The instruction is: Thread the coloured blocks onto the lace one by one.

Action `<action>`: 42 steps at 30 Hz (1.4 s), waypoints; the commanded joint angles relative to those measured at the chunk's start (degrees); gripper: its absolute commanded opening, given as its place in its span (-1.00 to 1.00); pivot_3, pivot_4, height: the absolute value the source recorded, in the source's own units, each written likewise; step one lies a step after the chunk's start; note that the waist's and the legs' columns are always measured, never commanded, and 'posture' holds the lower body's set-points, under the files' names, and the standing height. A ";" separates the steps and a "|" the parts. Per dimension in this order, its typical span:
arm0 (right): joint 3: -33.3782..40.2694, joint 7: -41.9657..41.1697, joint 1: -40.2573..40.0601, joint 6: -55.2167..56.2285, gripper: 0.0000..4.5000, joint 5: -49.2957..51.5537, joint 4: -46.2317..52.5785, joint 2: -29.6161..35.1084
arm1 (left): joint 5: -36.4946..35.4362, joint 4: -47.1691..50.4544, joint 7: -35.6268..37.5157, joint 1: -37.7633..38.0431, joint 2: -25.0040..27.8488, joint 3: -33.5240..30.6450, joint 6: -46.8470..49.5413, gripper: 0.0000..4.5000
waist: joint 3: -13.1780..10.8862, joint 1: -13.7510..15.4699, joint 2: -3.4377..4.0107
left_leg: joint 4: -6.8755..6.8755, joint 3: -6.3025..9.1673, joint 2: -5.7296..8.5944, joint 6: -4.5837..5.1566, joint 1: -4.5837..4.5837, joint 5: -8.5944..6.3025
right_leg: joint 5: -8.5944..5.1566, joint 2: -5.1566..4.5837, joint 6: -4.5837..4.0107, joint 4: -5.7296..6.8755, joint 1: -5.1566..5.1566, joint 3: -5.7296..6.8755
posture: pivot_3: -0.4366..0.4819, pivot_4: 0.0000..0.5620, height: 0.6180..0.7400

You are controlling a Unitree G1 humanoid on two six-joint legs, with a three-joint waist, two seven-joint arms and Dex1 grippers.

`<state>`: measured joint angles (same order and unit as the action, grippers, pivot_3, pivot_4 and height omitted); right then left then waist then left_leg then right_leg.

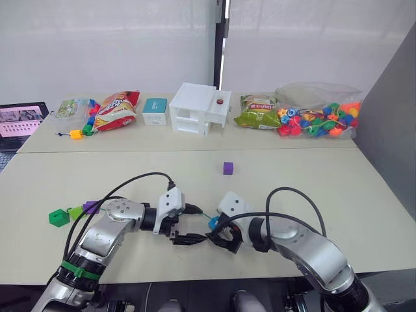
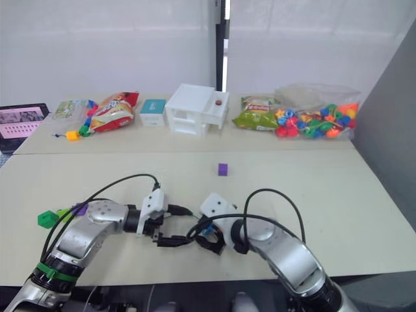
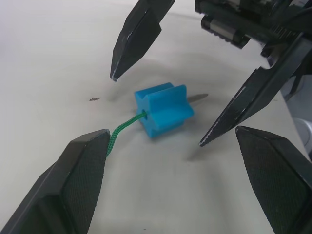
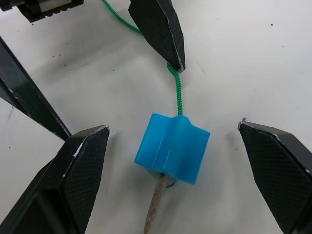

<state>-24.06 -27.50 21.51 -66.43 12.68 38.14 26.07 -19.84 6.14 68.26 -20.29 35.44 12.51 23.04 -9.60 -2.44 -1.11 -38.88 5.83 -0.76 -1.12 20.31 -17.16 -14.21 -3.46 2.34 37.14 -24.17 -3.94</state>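
Both grippers stand wide open and hold nothing: my left gripper (image 3: 170,161) and right gripper (image 4: 178,161) face each other with the blue block (image 4: 171,147) lying on the table (image 1: 325,188) between their fingertips. That block is already on the lace (image 3: 124,129) — the green cord enters one face and the stiff pale tip (image 4: 155,207) pokes out the opposite one, so I judge this block threaded but not yet slid along the cord. Farther from the blue block, toward my left, I see the dark green block (image 1: 58,217), the light green block (image 1: 77,212) and a purple block (image 1: 90,207) bunched together beside my left elbow; whether they sit on the lace I cannot tell. Beyond the blue block, toward the table's middle, the second purple block (image 1: 227,168) lies alone, well apart and clearly unthreaded — at least that one is left. Both forearms lie low over the near table edge, bent inward so the wrists meet around the blue block. Along the far side stand a small white drawer unit (image 1: 198,107), snack packets and a bag of mixed beads (image 1: 318,117).
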 commanded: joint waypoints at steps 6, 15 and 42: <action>2.93 -0.39 -0.97 1.22 1.00 1.98 2.25 0.26 | -2.15 2.09 0.68 -0.30 0.11 -1.73 0.29 0.91 | 0.00 0.00 0.00 | 0.00 0.00 0.00 0.00 0.00 0.00 | 0.00 0.00 0.00 0.00 0.00 0.00 | -0.05 -0.47 1.00; 4.50 0.24 -3.24 0.64 1.00 3.19 3.90 1.42 | -2.24 1.92 0.81 -0.37 0.17 -2.11 -0.67 0.91 | 0.00 0.01 0.00 | 0.00 0.00 0.00 0.00 0.00 0.00 | 0.00 0.00 0.00 -0.01 0.00 0.00 | -0.05 -0.47 1.00; 4.95 0.72 -5.95 -0.25 1.00 3.74 5.94 3.41 | 7.37 -12.12 5.33 -8.40 -6.88 6.63 -14.84 0.91 | 0.00 0.10 0.00 | 0.00 -0.01 0.02 0.00 0.01 0.00 | 0.00 0.00 0.00 -0.03 0.02 0.00 | -0.05 -0.47 1.00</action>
<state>-19.92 -26.15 15.18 -66.72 14.85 41.49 29.55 -12.98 -5.86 72.90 -27.62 29.29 18.28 9.70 -9.60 -2.34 -1.11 -38.88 5.81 -0.74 -1.12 20.32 -17.16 -14.21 -3.46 2.34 37.11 -24.15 -3.94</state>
